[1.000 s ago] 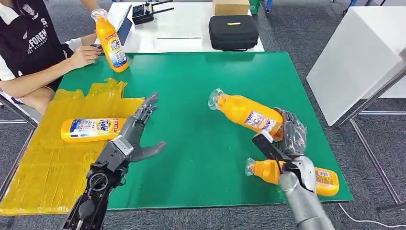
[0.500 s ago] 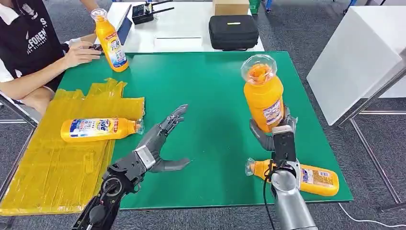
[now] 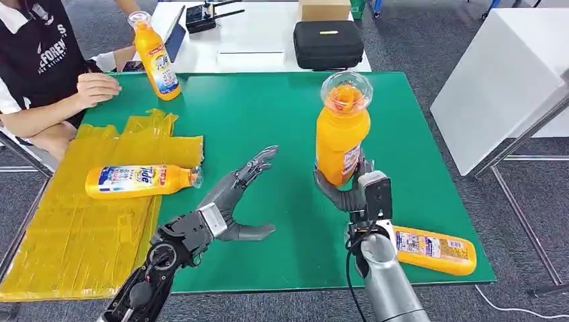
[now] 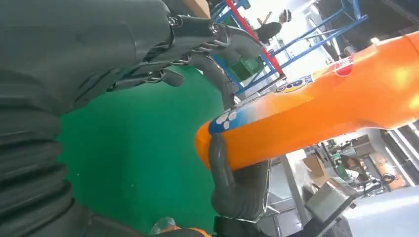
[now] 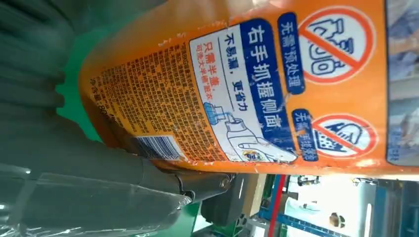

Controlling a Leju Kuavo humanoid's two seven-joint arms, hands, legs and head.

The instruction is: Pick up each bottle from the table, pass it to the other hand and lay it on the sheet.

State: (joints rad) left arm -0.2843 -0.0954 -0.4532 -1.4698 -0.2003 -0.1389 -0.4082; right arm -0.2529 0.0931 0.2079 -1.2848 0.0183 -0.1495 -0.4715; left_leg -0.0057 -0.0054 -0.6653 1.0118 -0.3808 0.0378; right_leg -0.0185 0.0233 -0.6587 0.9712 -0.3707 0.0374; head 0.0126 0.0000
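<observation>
My right hand [image 3: 354, 191] grips an orange bottle [image 3: 341, 132] by its base and holds it upright above the green table [image 3: 268, 114]; its label [image 5: 237, 94] shows close in the right wrist view. My left hand [image 3: 231, 201] is open, palm toward that bottle, a short gap to its left; the left wrist view has the bottle [image 4: 321, 108] just beyond my fingers [image 4: 197, 44]. One orange bottle [image 3: 137, 181] lies on the yellow sheet [image 3: 74, 235]. Another bottle [image 3: 433, 249] lies near the table's front right corner. A third bottle [image 3: 154, 57] stands at the back left.
A seated person [image 3: 40, 74] rests a hand [image 3: 97, 87] on the table's back left edge. A white table behind carries a black case [image 3: 327, 43] and a cardboard box [image 3: 323, 9]. A white bench [image 3: 503, 74] stands to the right.
My right hand has tipped the bottle upright and carried it left toward the middle. My left hand has moved right toward it, staying open. The person's hand pulled back.
</observation>
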